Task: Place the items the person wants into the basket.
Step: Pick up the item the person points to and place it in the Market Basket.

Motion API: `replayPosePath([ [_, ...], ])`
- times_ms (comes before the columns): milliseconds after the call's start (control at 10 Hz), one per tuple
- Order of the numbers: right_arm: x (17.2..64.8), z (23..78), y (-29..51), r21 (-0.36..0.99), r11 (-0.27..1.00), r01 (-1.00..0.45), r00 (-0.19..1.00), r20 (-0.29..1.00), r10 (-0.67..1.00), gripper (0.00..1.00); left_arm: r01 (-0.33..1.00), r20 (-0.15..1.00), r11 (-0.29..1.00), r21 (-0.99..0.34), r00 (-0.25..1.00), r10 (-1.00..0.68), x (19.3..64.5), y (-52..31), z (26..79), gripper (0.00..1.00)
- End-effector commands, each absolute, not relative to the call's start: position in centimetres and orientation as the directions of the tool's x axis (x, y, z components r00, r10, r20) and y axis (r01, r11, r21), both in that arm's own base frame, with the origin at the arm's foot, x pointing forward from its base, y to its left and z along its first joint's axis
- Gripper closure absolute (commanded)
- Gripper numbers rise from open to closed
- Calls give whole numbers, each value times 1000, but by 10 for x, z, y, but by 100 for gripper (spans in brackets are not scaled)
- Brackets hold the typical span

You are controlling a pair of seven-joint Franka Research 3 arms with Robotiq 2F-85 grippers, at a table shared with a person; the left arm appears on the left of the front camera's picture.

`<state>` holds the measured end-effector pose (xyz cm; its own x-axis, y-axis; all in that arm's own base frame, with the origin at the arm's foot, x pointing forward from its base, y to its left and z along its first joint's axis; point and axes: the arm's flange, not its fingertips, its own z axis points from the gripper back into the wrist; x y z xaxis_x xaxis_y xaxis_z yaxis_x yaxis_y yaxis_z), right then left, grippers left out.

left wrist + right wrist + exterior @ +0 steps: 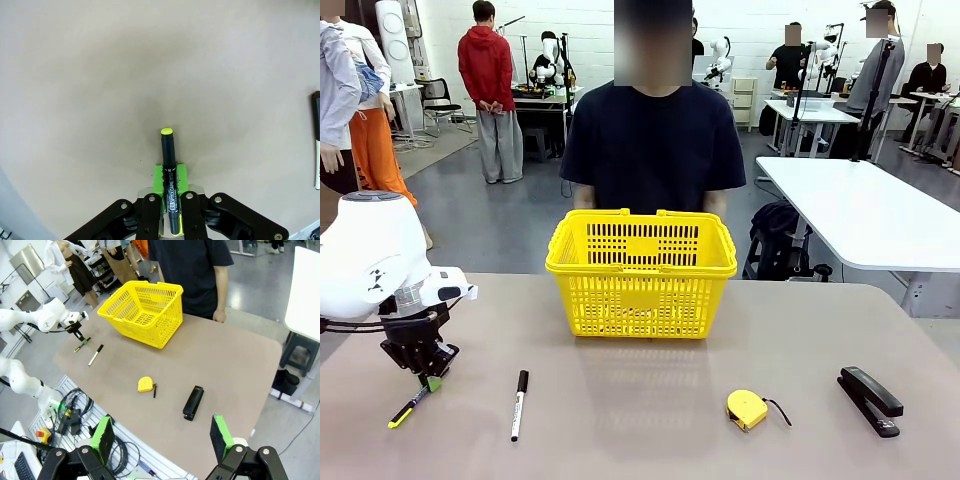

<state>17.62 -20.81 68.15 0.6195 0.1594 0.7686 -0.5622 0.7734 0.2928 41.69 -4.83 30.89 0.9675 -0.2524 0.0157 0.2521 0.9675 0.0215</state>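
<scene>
Clamping the yellow-tipped black pen (168, 150) at the table's (640, 410) near left, the left gripper (433, 383) seems set to carry it to the yellow basket (641, 262); the right gripper (161, 435) hangs wide open.

Grey floor (510, 215), white tables (860, 210)

Left arm (368, 262): enters from the left edge, elbow up, wrist bent downward | Left gripper (427, 381): low, fingers pointing down, green pads clamped tight on both sides of a pen (168, 150) | Right gripper (162, 437): held high, angled downward, jaws spread wide, nothing between its green pads.
</scene>
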Motion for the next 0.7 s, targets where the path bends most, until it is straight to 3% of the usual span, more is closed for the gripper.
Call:
replayPosePath([
  [0, 180, 680, -206, 293, 769, -568, 607, 780, 151, 0, 232, 11, 972, 27, 973, -232, 294, -25, 275, 100],
  [100, 180, 680, -206, 293, 769, -568, 607, 780, 151, 0, 222, -6, 975, 18, 975, -222, 300, -23, 297, 100],
  [400, 180, 680, -206, 293, 769, -568, 607, 780, 151, 0, 239, 153, 969, 68, 957, -247, 315, -23, 435, 100],
  [600, 180, 680, -206, 293, 769, -568, 607, 780, 151, 0, 176, 205, 984, 21, 963, -176, 320, -19, 500, 100],
])
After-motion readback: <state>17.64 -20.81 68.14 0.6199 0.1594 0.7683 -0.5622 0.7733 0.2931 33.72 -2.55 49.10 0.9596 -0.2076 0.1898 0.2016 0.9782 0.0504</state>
